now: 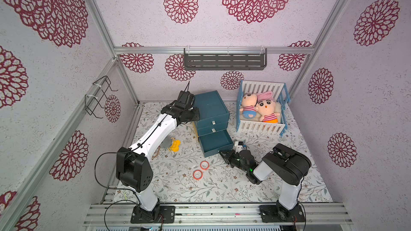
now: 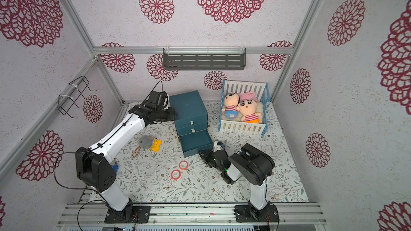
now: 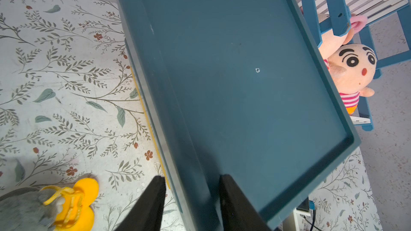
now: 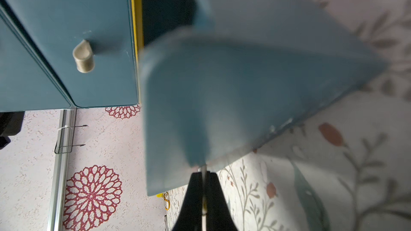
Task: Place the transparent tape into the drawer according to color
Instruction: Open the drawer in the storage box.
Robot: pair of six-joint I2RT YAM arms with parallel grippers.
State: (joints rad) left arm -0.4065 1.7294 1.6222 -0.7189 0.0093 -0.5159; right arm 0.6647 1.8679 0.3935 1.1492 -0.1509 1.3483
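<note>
Two red-orange transparent tape rings (image 1: 204,165) (image 1: 197,174) lie on the floral mat in front of the cabinet, also seen in a top view (image 2: 183,165) (image 2: 175,174). The blue three-drawer cabinet (image 1: 210,104) has its bottom drawer (image 1: 214,141) pulled out, with nothing seen inside. My right gripper (image 4: 203,173) is shut on the thin edge of that drawer's front (image 4: 222,96); in a top view the right gripper (image 1: 221,152) is at the drawer's front corner. My left gripper (image 3: 192,176) straddles the left rim of the cabinet top (image 3: 244,74), one finger outside, one on top, part open.
A white and blue crib (image 1: 260,127) with plush dolls stands right of the cabinet. A yellow plush toy (image 1: 174,146) with a grey fluffy piece and a bead chain lies left of the drawer. A small white and blue object (image 1: 239,144) sits behind the right gripper.
</note>
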